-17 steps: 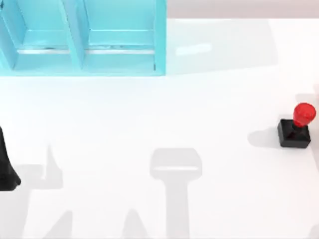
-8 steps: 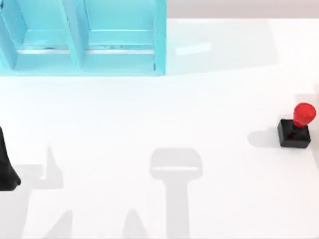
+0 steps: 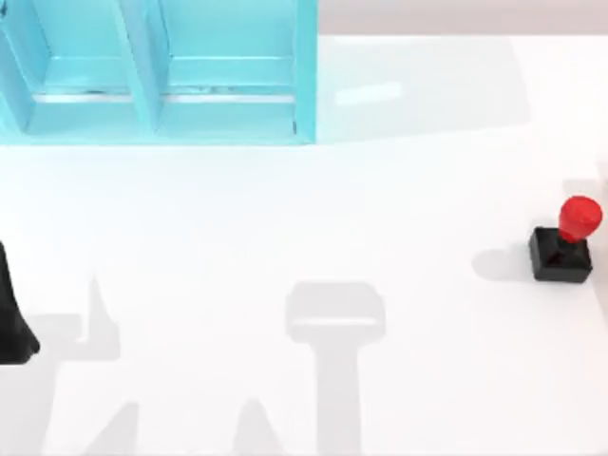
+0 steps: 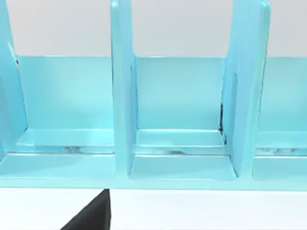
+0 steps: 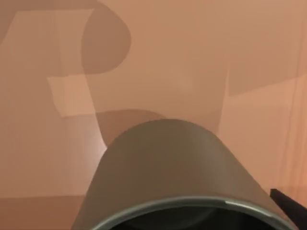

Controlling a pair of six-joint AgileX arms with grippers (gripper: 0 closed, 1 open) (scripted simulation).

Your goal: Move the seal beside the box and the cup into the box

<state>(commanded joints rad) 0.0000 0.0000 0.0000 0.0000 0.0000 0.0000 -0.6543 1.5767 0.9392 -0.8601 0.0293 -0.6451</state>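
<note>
Two task things and one container make up the scene, spread over a wide white tabletop [image 3: 285, 218]. Largest on it is the light blue box with upright dividers [image 3: 161, 76], standing at the far left of the top view; its compartments look empty in the left wrist view. Next in size is the small dark olive-grey cylindrical cup [image 5: 177, 177], seen very close by the right wrist camera, its rim toward the lens and an orange-brown surface beyond it. It seems to sit at the right gripper, yet the fingers cannot be made out, so whether they are closed on it cannot be told. Smallest is the seal with a black square base and glossy red knob [image 3: 566, 243], upright near the right edge of the tabletop, well apart from the box.

At the left edge, a dark part of the left arm [image 3: 11, 313] rests low, apparently idle; how wide its gripper stands cannot be told.

Judged from here, neither thing is placed. The cup could slip or tip if held loosely, and could strike a divider on entering the box. The seal's rounded knob may slide from a pinch, toppling it.
</note>
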